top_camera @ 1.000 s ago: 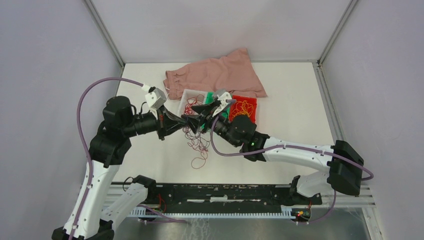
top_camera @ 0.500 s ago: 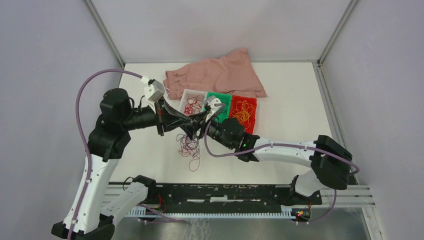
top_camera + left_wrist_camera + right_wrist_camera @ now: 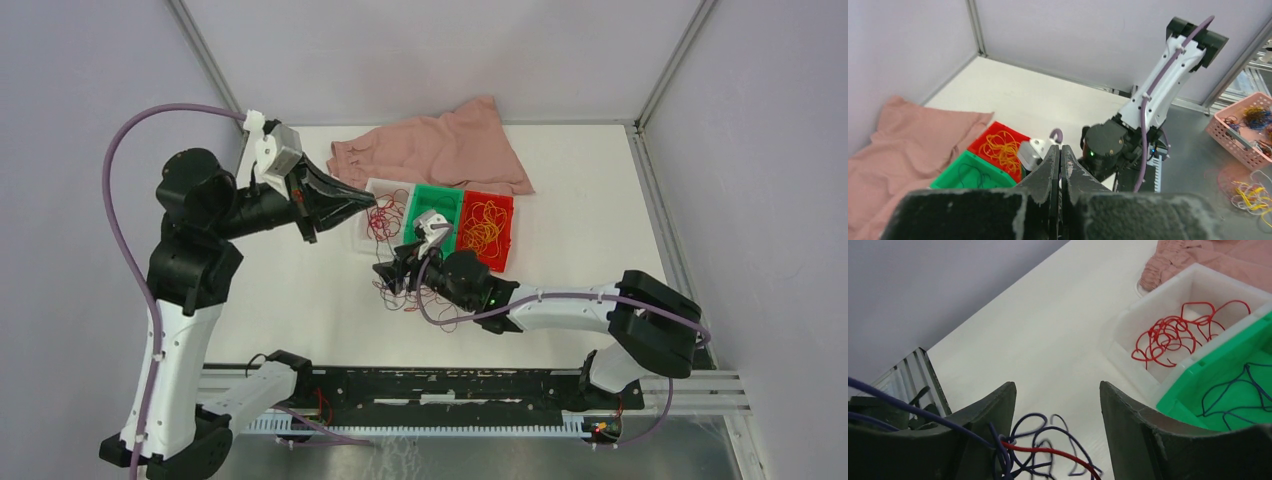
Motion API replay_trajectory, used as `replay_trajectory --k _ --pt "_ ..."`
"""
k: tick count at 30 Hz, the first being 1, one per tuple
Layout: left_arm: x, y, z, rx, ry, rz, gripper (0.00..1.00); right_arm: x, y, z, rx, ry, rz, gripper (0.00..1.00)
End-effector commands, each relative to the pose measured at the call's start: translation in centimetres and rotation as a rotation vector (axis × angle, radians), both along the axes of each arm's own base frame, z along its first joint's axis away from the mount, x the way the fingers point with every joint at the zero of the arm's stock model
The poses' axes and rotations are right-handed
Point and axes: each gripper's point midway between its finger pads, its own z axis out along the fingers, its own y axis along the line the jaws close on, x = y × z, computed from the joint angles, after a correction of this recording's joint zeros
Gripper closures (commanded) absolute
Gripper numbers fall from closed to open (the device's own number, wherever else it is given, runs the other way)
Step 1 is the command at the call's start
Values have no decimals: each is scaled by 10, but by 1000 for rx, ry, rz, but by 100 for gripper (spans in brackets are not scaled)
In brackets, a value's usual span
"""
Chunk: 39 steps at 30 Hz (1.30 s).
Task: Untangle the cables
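Note:
The cables (image 3: 412, 296) are a loose clump of dark blue-purple and red strands on the white table. My right gripper (image 3: 396, 274) is low over the clump and open. In the right wrist view the strands (image 3: 1048, 452) lie between its wide-open fingers (image 3: 998, 415), with the gripper (image 3: 1058, 387) empty. My left gripper (image 3: 368, 203) is raised, with its tip at the white bin's left edge. Its jaws are shut (image 3: 1059, 146). A thin strand hangs from them.
Three bins stand in a row: a white bin (image 3: 372, 187) with red strands (image 3: 1173, 335), a green bin (image 3: 428, 192) with dark strands, and a red bin (image 3: 505, 228) with orange-yellow strands. A pink cloth (image 3: 440, 150) lies behind them. A pink basket (image 3: 1243, 130) stands off the table.
The two grippers were together at the clump. My left gripper has lifted up. My right gripper has moved nearer and lower, and the clump now rests on the table.

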Motion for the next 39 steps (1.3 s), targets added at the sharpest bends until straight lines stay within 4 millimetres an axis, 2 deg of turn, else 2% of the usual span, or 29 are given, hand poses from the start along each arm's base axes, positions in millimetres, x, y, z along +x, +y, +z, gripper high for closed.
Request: replay_trajectory --k 1,11,17,21,23,26,30,35,39 --pt "-2 7 61 -65 -223 50 97 3 -14 -23 -30 20 -50 31" --pt "3 25 150 -190 -471 209 97 -3 -41 -75 -102 72 -94 31" --pt "3 34 190 -247 -579 273 97 -9 -49 -91 -103 108 -90 31" --pt "3 37 205 -268 -619 288 97 -14 -49 -92 -85 121 -71 31" --pt "7 34 204 -265 -606 281 97 -17 -46 -81 -57 113 -50 31" --pt "11 30 194 -251 -580 264 97 -20 -43 -51 -16 90 -21 30" --pt "18 25 173 -224 -529 240 97 -23 -45 4 36 30 -1 28" --pt "35 13 124 -167 -413 199 97 -19 -57 62 83 -22 -42 26" --pt "53 4 85 -137 -301 177 97 -9 -73 96 119 -44 -122 25"
